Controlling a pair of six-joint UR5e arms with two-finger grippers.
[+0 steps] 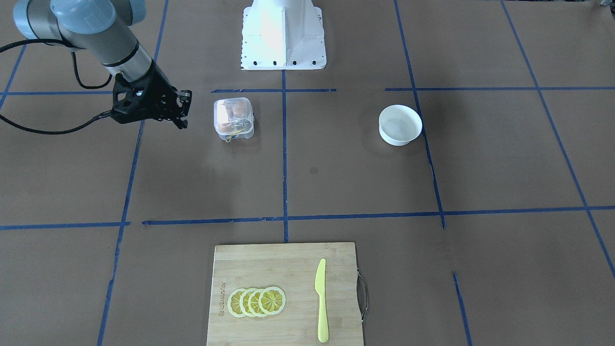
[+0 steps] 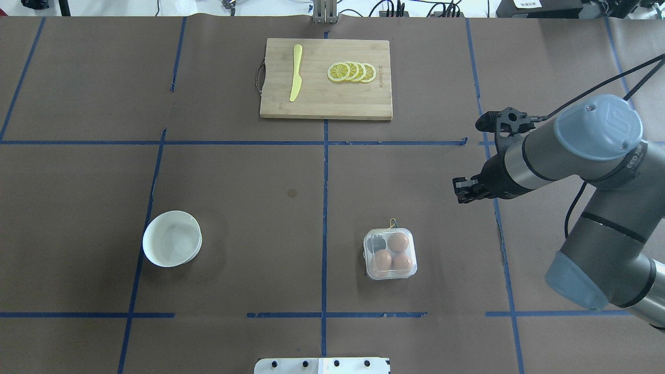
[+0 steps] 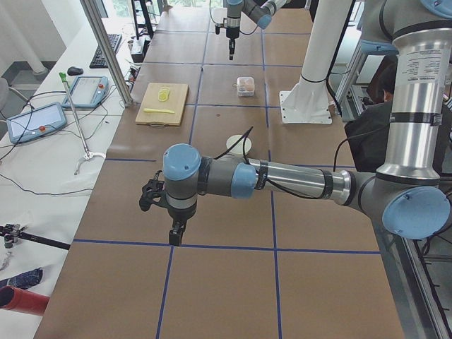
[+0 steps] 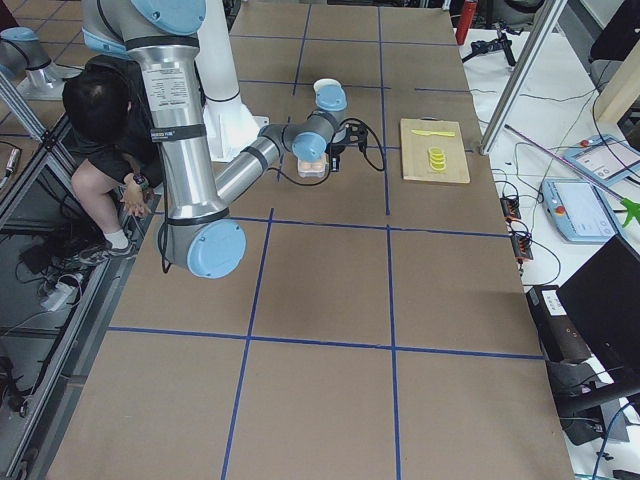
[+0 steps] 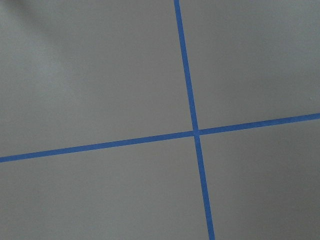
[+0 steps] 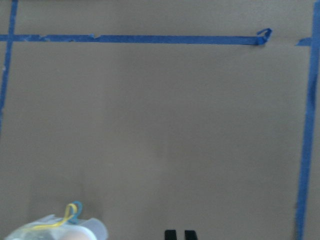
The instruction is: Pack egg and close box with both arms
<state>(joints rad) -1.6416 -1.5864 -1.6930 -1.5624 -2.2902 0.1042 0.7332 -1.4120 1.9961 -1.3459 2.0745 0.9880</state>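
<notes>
The clear box (image 2: 390, 254) stands on the table with its lid down. It holds three brown eggs (image 2: 398, 242) that look alike, and one cell looks dark. The box also shows in the front view (image 1: 233, 119) and at the bottom left of the right wrist view (image 6: 55, 230). My right gripper (image 2: 462, 193) hovers beyond the box and to its right, apart from it. Its fingertips (image 6: 170, 234) stand close together and hold nothing. My left gripper (image 3: 175, 236) shows only in the left side view, high over bare table far from the box. I cannot tell whether it is open or shut.
A white bowl (image 2: 172, 238) stands empty to the left of the box. At the far middle, a wooden cutting board (image 2: 326, 104) carries lemon slices (image 2: 352, 72) and a yellow knife (image 2: 295, 72). Blue tape lines cross the brown table.
</notes>
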